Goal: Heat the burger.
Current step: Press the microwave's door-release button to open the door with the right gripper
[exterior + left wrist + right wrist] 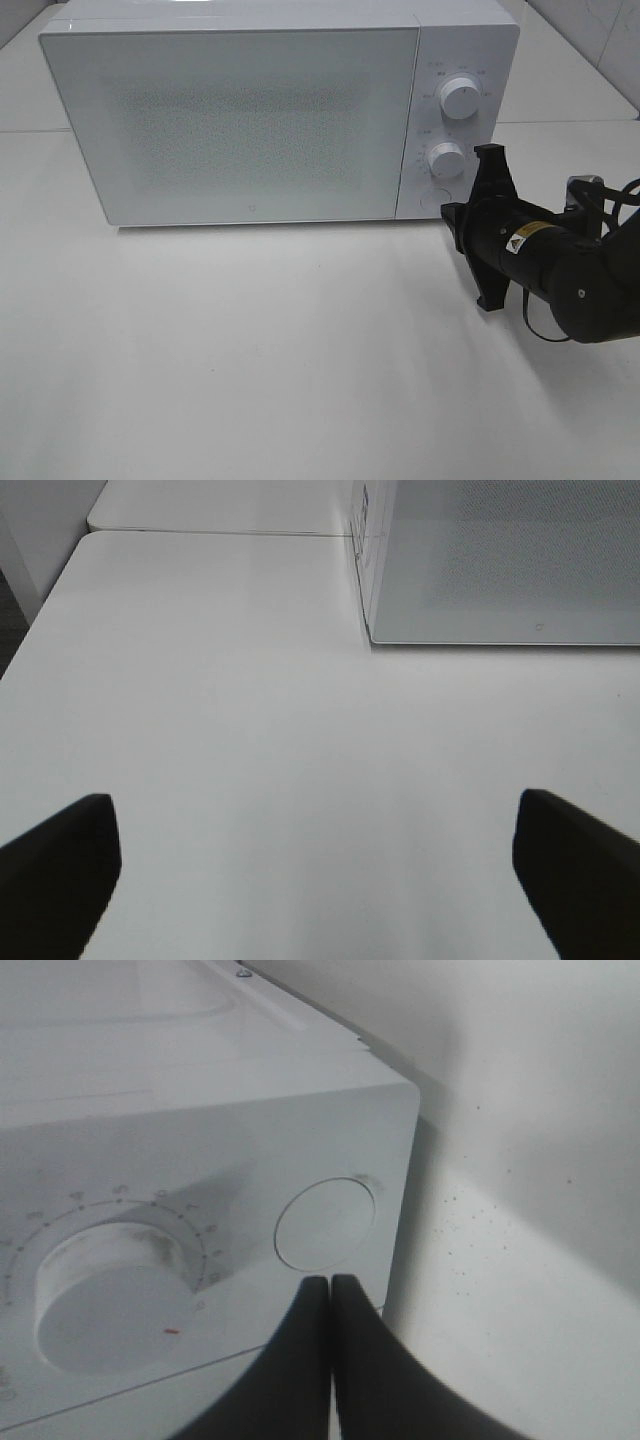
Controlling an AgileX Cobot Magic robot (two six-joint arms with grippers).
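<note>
Burger is not showing; the shut, empty right gripper point(330, 1285) is pointing at the button point(325, 1222) in the microwave's point(250, 120) five-o'clock corner, while the left gripper point(315, 805) is gaping empty over the table point(250, 680).

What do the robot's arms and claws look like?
The right arm is matte black and rounded, with a small yellow-triangle label and a thin black cable looping below. The right gripper has two smooth, dark, tapering fingers. The left gripper shows two black, blunt fingers; its arm is out of view.
</note>
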